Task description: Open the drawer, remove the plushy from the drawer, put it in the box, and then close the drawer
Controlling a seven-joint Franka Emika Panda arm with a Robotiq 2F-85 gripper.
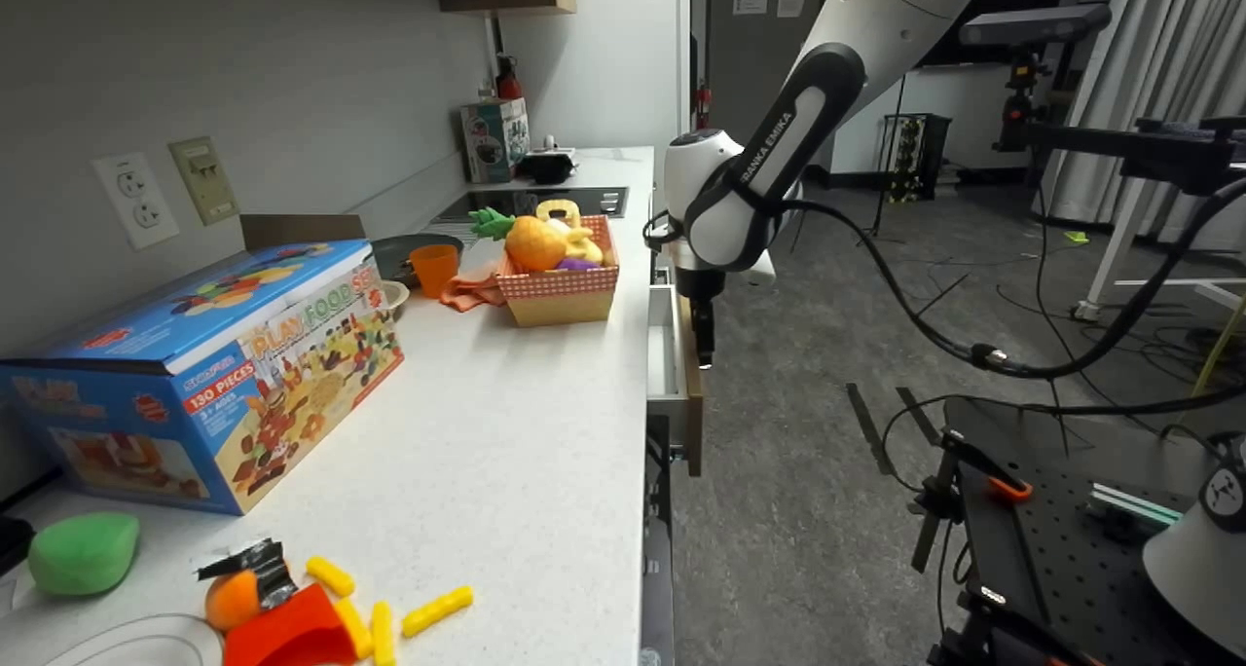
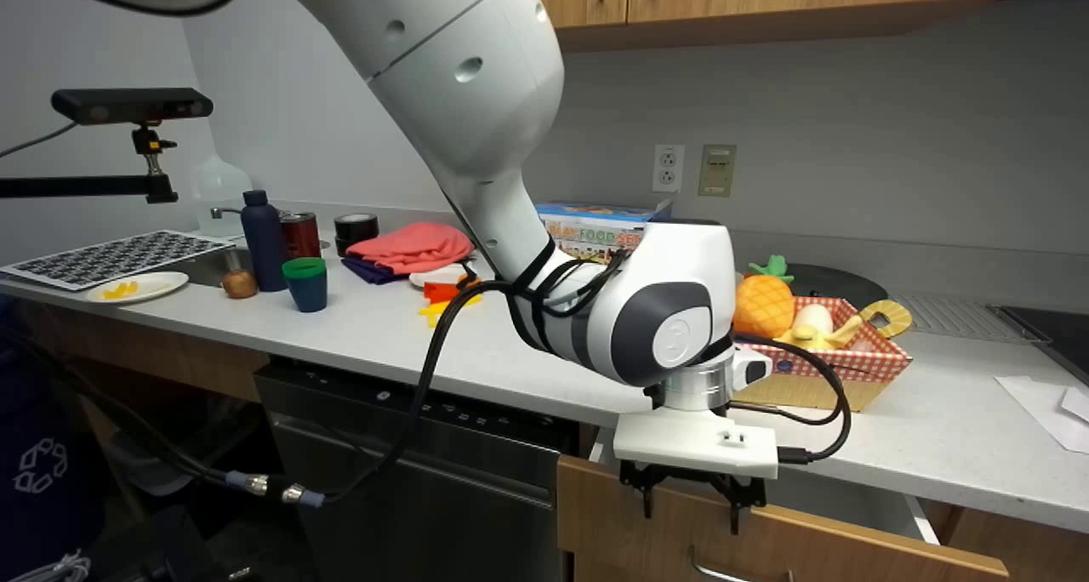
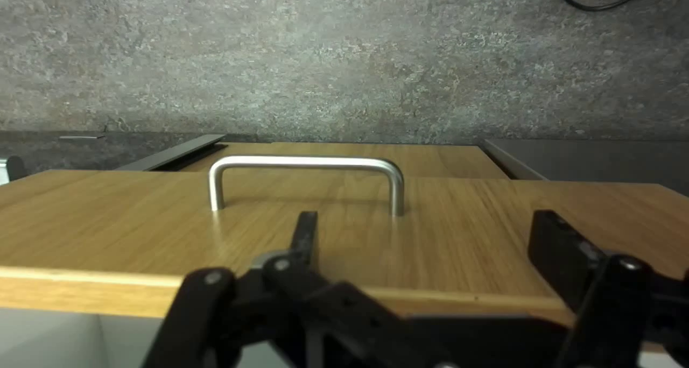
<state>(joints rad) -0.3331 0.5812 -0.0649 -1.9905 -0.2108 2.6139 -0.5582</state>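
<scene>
Wrist view: gripper (image 3: 426,220) spread wide at the front of the drawer (image 3: 355,239)

Fingers (image 3: 305,233) well apart, bare wood of the drawer front showing between them. Bent metal handle (image 3: 304,162) on that front, just beyond the fingertips. Drawer's pale inside shows along the bottom of the view; grey floor (image 3: 344,61) fills the top. Whether either finger touches the wood: cannot tell.

Gripper points straight down in an exterior view, finger ends below the top edge of the drawer front, before its outer face, above the handle. Pale arm (image 2: 519,131) reaches across over the counter (image 1: 506,432). Drawer stands open under the counter in both exterior views; white inside.

Plushy (image 1: 534,244): orange, roundish, green tuft on top. Sits in the box (image 1: 562,311) in both exterior views, upper part standing above the rim. Box is on the counter near the drawer, upper wall red-and-white checked, tan below. Yellow toys (image 1: 582,246) share it, just beside the plushy.

Just beside the box, orange cloth (image 1: 474,291); near that, an orange cup (image 1: 434,269). Blue carton (image 1: 214,384) farther along, by the wall. Yellow sticks (image 1: 438,610) and a green toy (image 1: 85,553) lie well apart from the box.
</scene>
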